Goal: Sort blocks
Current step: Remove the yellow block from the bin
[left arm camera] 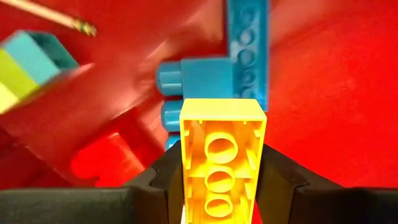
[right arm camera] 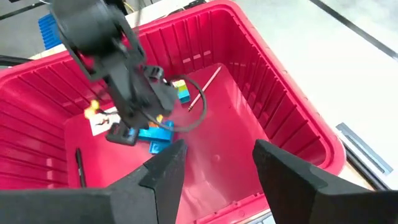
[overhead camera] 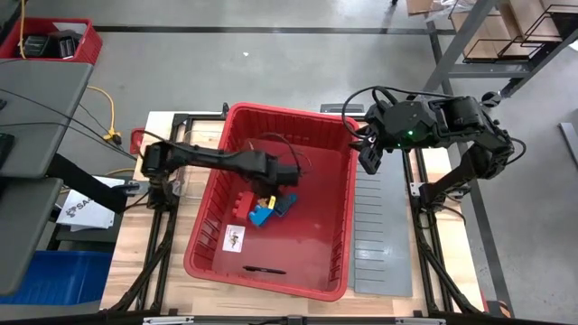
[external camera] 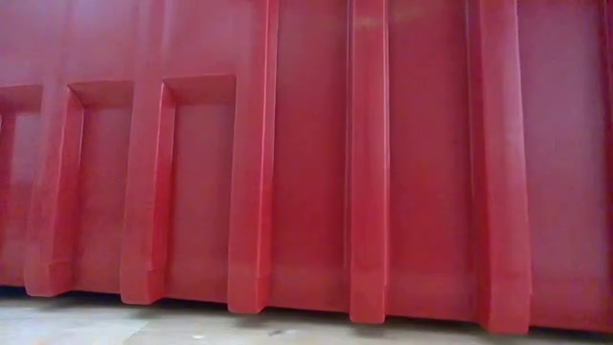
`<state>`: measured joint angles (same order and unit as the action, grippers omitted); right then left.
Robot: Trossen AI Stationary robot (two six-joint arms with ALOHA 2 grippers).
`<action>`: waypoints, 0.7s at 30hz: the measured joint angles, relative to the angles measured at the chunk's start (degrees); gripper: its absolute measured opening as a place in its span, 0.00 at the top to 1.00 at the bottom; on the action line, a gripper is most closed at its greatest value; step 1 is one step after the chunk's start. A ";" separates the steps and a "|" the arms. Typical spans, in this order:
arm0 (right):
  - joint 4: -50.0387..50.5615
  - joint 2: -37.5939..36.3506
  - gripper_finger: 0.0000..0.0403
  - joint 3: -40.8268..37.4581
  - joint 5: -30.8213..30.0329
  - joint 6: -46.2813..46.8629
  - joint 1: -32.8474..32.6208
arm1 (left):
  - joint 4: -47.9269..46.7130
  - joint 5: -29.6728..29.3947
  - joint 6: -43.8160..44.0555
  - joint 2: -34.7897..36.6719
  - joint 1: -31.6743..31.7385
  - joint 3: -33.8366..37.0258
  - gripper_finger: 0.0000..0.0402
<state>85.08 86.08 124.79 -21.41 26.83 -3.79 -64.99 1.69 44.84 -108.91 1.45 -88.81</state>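
My left gripper (overhead camera: 287,181) reaches down into the red bin (overhead camera: 271,113) and is shut on a yellow brick (left arm camera: 222,155). Just beyond the brick, a light blue brick (left arm camera: 189,81) and a long blue studded piece (left arm camera: 249,50) lie on the bin floor. A red brick (overhead camera: 244,202) and blue bricks (overhead camera: 263,215) lie close by in the high view. A cyan and yellow-green brick (left arm camera: 28,65) lies off to one side. My right gripper (overhead camera: 370,155) is open and empty over the bin's right rim, also seen in its own wrist view (right arm camera: 214,168). My left gripper pinches the yellow brick by its two long sides (left arm camera: 186,180) between its two fingers. The brick lies along the fingers, with its hollow underside (left arm camera: 219,149) facing the wrist camera. Its free end sticks out past the fingertips, over the blue bricks. I cannot tell whether it touches them.
The bin's ribbed wall (external camera: 306,172) fills the low view. On the bin floor lie a white card (overhead camera: 235,236), a black pen (overhead camera: 264,269) and a thin stick (right arm camera: 203,94). Grey slotted divider sheets (overhead camera: 379,235) lie to the right of the bin.
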 joint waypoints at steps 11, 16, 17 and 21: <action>0.00 0.11 0.54 0.00 -0.66 0.22 0.02 | -8.42 -12.77 4.29 23.67 1.03 -5.43 0.67; -0.46 0.45 0.54 0.02 -0.65 1.42 0.04 | -24.30 -23.30 13.09 33.62 5.15 -4.37 0.67; -0.46 0.58 0.54 0.02 -0.65 1.62 0.04 | -25.63 -24.57 14.54 35.27 6.23 -3.29 0.67; -0.48 1.16 0.54 0.02 -0.80 1.50 0.04 | -25.03 -24.83 18.25 42.08 11.05 5.34 0.67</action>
<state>84.60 87.25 124.81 -22.21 28.33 -3.75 -90.02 -23.14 63.10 -66.83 12.49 -83.47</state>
